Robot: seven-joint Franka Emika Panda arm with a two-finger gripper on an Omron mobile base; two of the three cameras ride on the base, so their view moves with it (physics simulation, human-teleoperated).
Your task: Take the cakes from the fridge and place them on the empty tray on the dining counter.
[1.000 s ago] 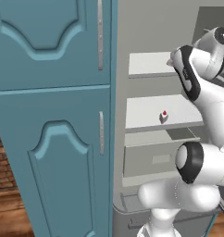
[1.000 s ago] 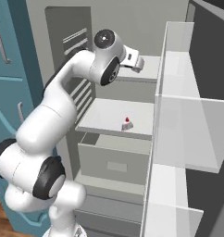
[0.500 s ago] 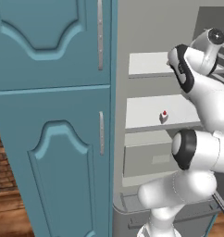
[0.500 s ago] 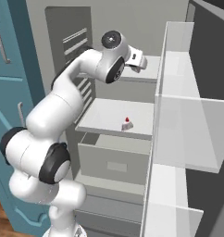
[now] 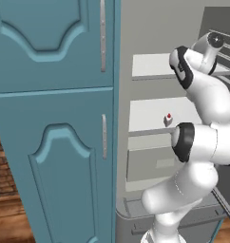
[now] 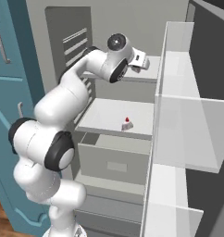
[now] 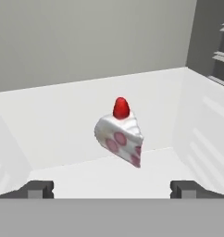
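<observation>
The fridge (image 6: pixel 132 23) stands open, its white inner shelves showing. One cake (image 7: pixel 119 134), a white wedge with pink spots and a red cherry, sits on the upper shelf (image 6: pixel 151 69), straight ahead of my gripper (image 7: pixel 112 189) and a short way beyond the tips. Both fingertips (image 7: pixel 37 189) stand wide apart with nothing between them. In the right base view the gripper (image 6: pixel 142 60) reaches over that upper shelf. A second cake (image 6: pixel 127 123) (image 5: pixel 168 119) rests on the middle shelf below. The tray and the dining counter are out of view.
Teal panelled cabinets (image 5: pixel 55 118) stand close on the left of the fridge. The open fridge door (image 6: pixel 183 129), with its translucent shelves, hangs at the right. A closed white drawer (image 6: pixel 116 164) sits under the middle shelf. Grey walls close in the upper shelf.
The hand has moved slightly deeper over the upper shelf, and the arm's elbow has risen a little. The cake on the middle shelf has not moved.
</observation>
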